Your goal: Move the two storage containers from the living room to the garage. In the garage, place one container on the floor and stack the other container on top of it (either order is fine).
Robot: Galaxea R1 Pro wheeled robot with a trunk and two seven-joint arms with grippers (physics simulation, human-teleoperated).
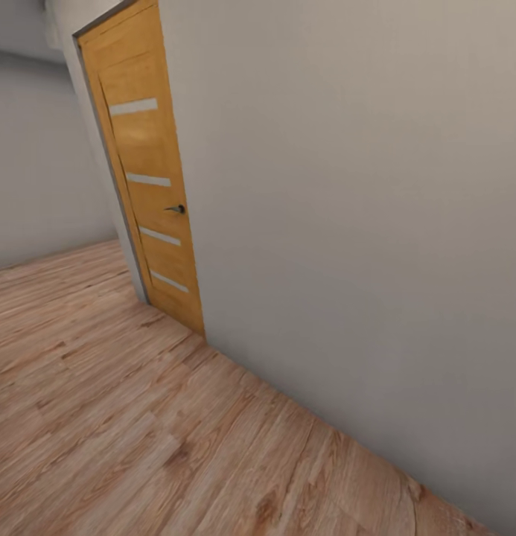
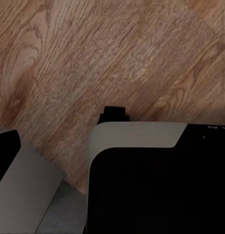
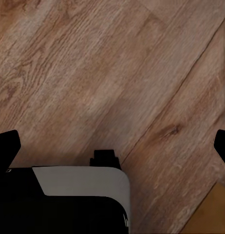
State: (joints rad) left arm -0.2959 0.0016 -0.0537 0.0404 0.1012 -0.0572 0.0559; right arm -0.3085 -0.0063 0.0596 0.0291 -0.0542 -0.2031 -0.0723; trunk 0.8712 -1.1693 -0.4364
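Beside the wooden door, a plain pale wall runs toward the robot, meeting the light wood-plank floor along a straight edge. The door is set in this wall, its small dark handle on the side nearer the robot. Away from the wall the planks lie open, reaching a second pale wall beyond the door. Both wrist views look down on the same planks past the robot's dark-and-grey body. In the right wrist view, dark finger tips sit at opposite edges, spread wide and holding nothing; the left fingers' state cannot be told. The storage containers are somewhere outside these views.
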